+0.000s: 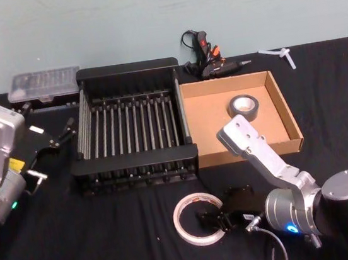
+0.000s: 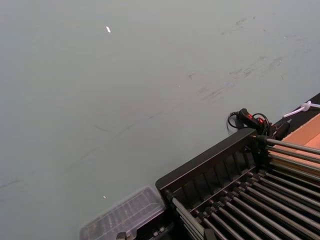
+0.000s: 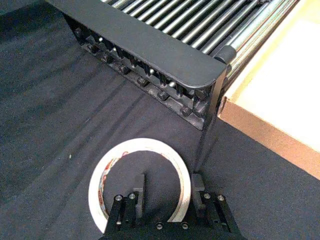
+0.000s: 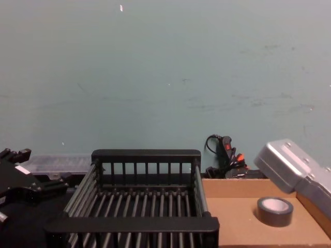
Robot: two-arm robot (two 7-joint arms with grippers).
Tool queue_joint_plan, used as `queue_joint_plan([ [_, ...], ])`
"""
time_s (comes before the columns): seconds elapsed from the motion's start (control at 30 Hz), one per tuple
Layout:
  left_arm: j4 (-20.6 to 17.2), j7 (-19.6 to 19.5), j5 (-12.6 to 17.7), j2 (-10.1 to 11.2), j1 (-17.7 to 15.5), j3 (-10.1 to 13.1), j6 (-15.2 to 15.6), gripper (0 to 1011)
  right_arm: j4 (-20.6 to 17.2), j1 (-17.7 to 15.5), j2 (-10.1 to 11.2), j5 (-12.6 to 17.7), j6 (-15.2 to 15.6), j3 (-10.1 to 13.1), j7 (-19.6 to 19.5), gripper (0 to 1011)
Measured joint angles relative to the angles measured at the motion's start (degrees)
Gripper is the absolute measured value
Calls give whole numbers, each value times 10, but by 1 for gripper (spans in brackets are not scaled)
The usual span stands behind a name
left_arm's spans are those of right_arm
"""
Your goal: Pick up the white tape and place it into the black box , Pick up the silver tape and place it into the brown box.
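A black cloth table (image 1: 80, 243) fills the lower half of the head view. At its centre sits the black box (image 1: 125, 72), hard plastic with a thick solid rim and a floor of parallel bars running front to back. Touching its right side is the brown box (image 1: 289, 112), a shallow cardboard tray with low walls. Inside the tray, toward its upper right, the silver tape (image 1: 243, 106) lies flat, a thick dull grey roll with a pale core, hole facing up.

At lower centre the white tape (image 1: 186, 220) lies flat on the cloth, a wide thin ring with red marks, hole up. The right gripper (image 3: 167, 192) straddles the ring's right side, narrowly open, one finger inside the hole and one outside the band.

The left gripper (image 1: 57, 139) hovers at the left of the frame beside the black box; it is fully open.
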Motion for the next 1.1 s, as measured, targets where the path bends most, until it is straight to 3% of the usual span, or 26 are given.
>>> queue_joint_plan([
  [1.1,0,0,0,0,0,0,0,1001,0,0,0,1,0,0,0,359],
])
